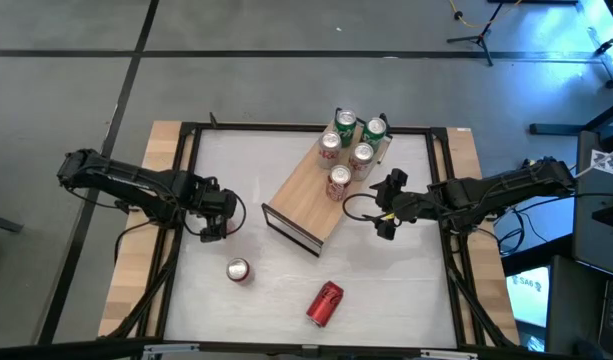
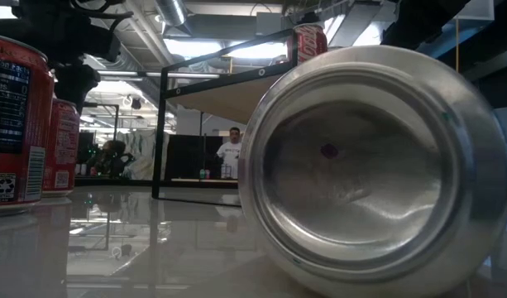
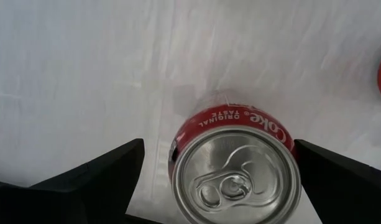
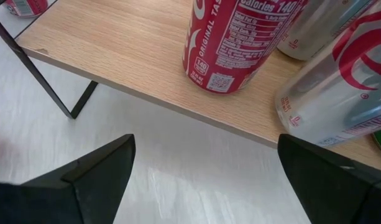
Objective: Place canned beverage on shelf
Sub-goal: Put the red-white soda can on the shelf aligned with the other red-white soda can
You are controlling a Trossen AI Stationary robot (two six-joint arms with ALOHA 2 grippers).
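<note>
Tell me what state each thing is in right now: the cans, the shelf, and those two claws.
Shelf: standing on the table, five upright cans at its far end.
Red can under the left gripper: upright, between the open fingers, not gripped.
Second upright red can: standing free on the table.
Lying red can: on its side.
Left gripper: open.
Right gripper: open, empty, beside the shelf.
</note>
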